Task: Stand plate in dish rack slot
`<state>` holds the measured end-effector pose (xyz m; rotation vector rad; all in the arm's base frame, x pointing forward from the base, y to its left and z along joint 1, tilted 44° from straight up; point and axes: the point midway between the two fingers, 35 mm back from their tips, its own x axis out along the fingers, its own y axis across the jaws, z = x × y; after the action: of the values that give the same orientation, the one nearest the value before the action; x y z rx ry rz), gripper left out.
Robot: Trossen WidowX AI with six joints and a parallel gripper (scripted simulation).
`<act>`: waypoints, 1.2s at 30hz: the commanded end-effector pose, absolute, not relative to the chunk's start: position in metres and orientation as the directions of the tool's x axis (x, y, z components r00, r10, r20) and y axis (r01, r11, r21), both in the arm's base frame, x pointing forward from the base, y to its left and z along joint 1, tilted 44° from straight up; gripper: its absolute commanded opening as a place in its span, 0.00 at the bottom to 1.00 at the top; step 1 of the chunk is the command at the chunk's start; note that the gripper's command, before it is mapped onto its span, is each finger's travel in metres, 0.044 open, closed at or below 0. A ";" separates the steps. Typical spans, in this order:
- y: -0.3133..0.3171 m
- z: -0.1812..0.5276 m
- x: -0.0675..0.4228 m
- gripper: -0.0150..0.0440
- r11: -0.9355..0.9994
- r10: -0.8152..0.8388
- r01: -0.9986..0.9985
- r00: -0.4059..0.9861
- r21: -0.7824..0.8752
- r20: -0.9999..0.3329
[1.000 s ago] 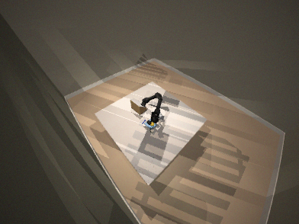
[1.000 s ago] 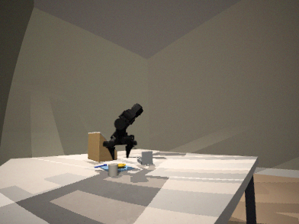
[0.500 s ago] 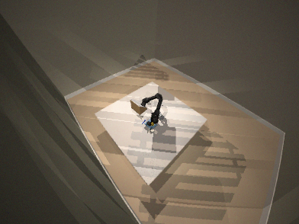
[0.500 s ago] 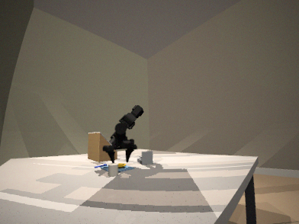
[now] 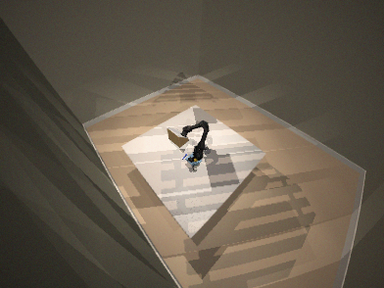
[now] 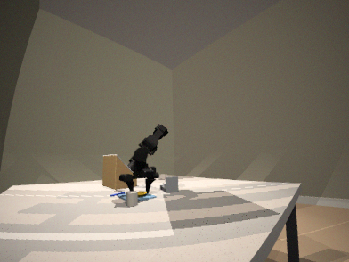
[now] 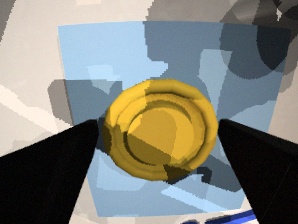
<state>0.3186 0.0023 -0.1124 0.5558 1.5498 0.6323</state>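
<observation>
The yellow round plate [image 7: 162, 131] [image 6: 142, 193] lies flat on a blue square cloth [image 7: 110, 42] [image 6: 150, 197]. My gripper [image 7: 159, 126] [image 6: 139, 192] is open, pointing down, with one finger on each side of the plate. In the wrist view small gaps show between the fingertips and the rim. A grey block-like thing [image 6: 171, 184] stands to the right of the gripper in the exterior view; I cannot tell whether it is part of the dish rack. The rack's slots and rails cannot be made out.
A tall brown wedge-shaped box [image 5: 177, 138] [image 6: 110, 172] stands near the arm. A blue spoon-like item [image 7: 232, 217] [image 6: 117, 194] lies beside the cloth. A small grey cylinder [image 6: 132, 199] stands close to the cloth. All are on the pale table [image 5: 147, 147].
</observation>
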 end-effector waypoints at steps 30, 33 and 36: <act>-0.053 -0.065 0.335 0.25 0.733 0.678 -0.011 -0.074 0.680 -0.731; -0.065 -0.053 0.337 0.25 0.733 0.678 -0.011 -0.075 0.680 -0.732; -0.075 -0.043 0.338 0.25 0.733 0.678 -0.011 -0.074 0.680 -0.732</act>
<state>0.3340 -0.0619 -0.0579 0.5762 1.5680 0.6222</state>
